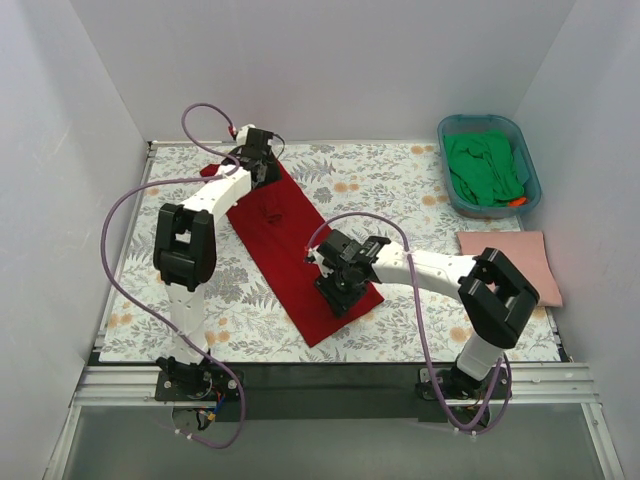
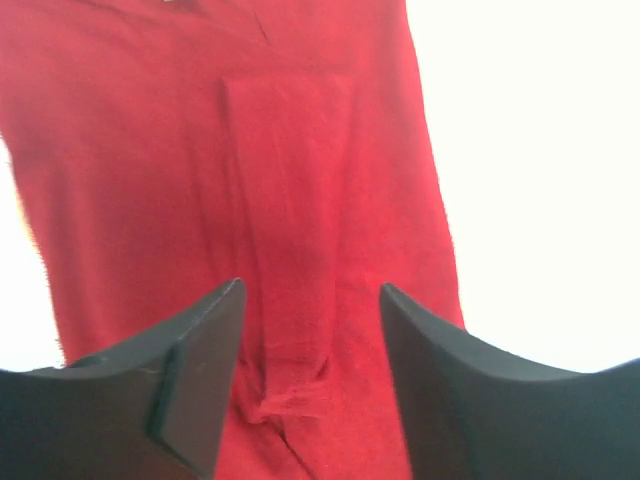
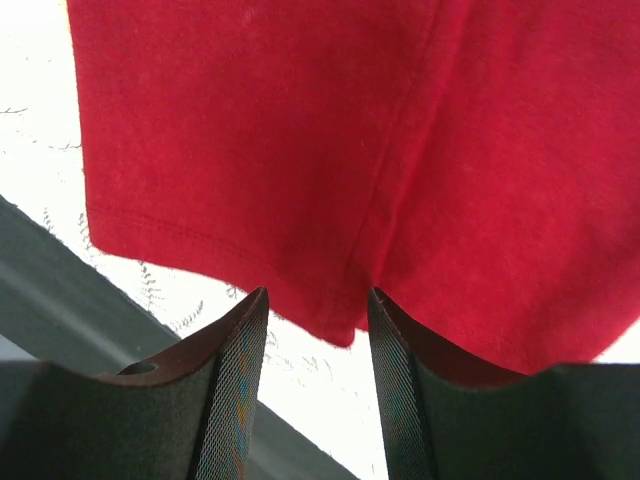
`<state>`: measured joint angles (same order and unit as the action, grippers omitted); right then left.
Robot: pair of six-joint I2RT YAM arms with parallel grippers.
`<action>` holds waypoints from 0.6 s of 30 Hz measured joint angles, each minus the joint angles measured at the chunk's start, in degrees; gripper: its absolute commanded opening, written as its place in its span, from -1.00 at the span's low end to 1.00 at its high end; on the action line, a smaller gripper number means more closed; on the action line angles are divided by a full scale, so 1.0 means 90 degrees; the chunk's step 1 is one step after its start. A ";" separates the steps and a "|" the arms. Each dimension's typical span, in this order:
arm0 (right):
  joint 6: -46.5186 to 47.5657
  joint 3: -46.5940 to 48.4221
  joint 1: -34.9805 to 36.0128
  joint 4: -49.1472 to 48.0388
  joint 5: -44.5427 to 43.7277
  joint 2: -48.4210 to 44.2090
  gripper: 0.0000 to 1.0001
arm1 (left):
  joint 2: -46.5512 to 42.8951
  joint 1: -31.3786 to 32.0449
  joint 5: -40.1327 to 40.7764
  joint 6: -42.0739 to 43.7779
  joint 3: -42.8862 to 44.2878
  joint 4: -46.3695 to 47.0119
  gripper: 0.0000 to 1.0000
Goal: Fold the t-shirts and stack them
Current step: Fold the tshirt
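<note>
Partly, left pincer [image 1: 258, 160] covers red shirt's [image 1: 285, 250] far end.

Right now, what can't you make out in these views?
- Top view: left arm covers the far end of the red shirt; collar unseen.
- Right wrist view: unclear whether the right fingers touch the hem.
- Left wrist view: table cover glared to white.
- Top view: green shirt bunched in the tub; orange bit at its rim too small to name.

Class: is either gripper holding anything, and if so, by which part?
Nothing is held. The left gripper and the right gripper both stand open over the deep red t-shirt, the right one at its hem.
</note>
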<state>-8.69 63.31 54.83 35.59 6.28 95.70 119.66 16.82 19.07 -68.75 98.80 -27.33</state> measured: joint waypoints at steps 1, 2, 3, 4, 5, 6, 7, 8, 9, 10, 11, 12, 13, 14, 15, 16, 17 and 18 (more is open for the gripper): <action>0.0000 -0.0015 0.0002 -0.0046 0.0029 0.0051 0.01 | 0.0080 0.0056 -0.0007 -0.0029 -0.0002 0.0005 0.01; 0.0000 -0.0039 0.0005 -0.0100 0.0051 0.0097 0.01 | 0.0189 0.0114 -0.0019 -0.0061 -0.0005 0.0015 0.01; -0.0002 -0.0075 0.0005 -0.0163 0.0073 0.0148 0.00 | 0.0274 0.0148 -0.0027 -0.0078 -0.0005 0.0019 0.01; -0.0007 -0.0124 0.0007 -0.0223 0.0107 0.0211 -0.01 | 0.0408 0.0177 -0.0044 -0.0092 -0.0005 0.0022 0.01; -0.0010 -0.0153 0.0022 -0.0257 0.0124 0.0253 -0.03 | 0.0549 0.0194 -0.0056 -0.0107 -0.0002 0.0039 0.01; -0.0010 -0.0182 0.0029 -0.0294 0.0134 0.0304 -0.06 | 0.0702 0.0204 -0.0080 -0.0119 0.0000 0.0044 0.01; -0.0012 -0.0194 0.0039 -0.0321 0.0134 0.0345 -0.07 | 0.0872 0.0204 -0.0100 -0.0129 0.0000 0.0039 0.01; -0.0012 -0.0202 0.0058 -0.0355 0.0129 0.0374 -0.08 | 0.1030 0.0202 -0.0095 -0.0102 0.0000 0.0053 0.01; -0.0015 -0.0206 0.0075 -0.0384 0.0134 0.0372 -0.10 | 0.1076 0.0219 -0.0051 -0.0109 0.0078 0.0092 0.01; -0.0015 -0.0214 0.0092 -0.0423 0.0141 0.0374 -0.10 | 0.1078 0.0219 -0.0100 -0.0114 0.0131 0.0095 0.00; -0.0024 -0.0221 0.0121 -0.0452 0.0151 0.0374 -0.10 | 0.1107 0.0223 -0.0131 -0.0117 0.0168 0.0095 0.01; -0.0034 -0.0221 0.0146 -0.0469 0.0163 0.0374 -0.10 | 0.1156 0.0223 -0.0158 -0.0095 0.0199 0.0097 0.00; -0.0041 -0.0221 0.0177 -0.0495 0.0197 0.0374 -0.11 | 0.1188 0.0231 -0.0177 -0.0078 0.0243 0.0090 0.01; -0.0049 -0.0221 0.0211 -0.0515 0.0231 0.0379 -0.11 | 0.1234 0.0255 -0.0219 -0.0063 0.0308 0.0075 0.01; -0.0061 -0.0221 0.0240 -0.0551 0.0284 0.0393 -0.11 | 0.1282 0.0272 -0.0223 -0.0046 0.0384 0.0058 0.01; -0.0068 -0.0216 0.0270 -0.0597 0.0338 0.0410 -0.11 | 0.1350 0.0287 -0.0228 -0.0007 0.0481 0.0049 0.01; -0.0083 -0.0211 0.0291 -0.0636 0.0379 0.0423 -0.11 | 0.1430 0.0318 -0.0238 0.0022 0.0605 0.0044 0.01; -0.0097 -0.0197 0.0308 -0.0661 0.0430 0.0444 -0.11 | 0.1498 0.0352 -0.0240 0.0049 0.0709 0.0044 0.01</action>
<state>-9.56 61.54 57.60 29.65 10.15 99.70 133.14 19.99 16.91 -68.31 105.19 -26.94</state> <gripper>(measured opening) 0.447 0.501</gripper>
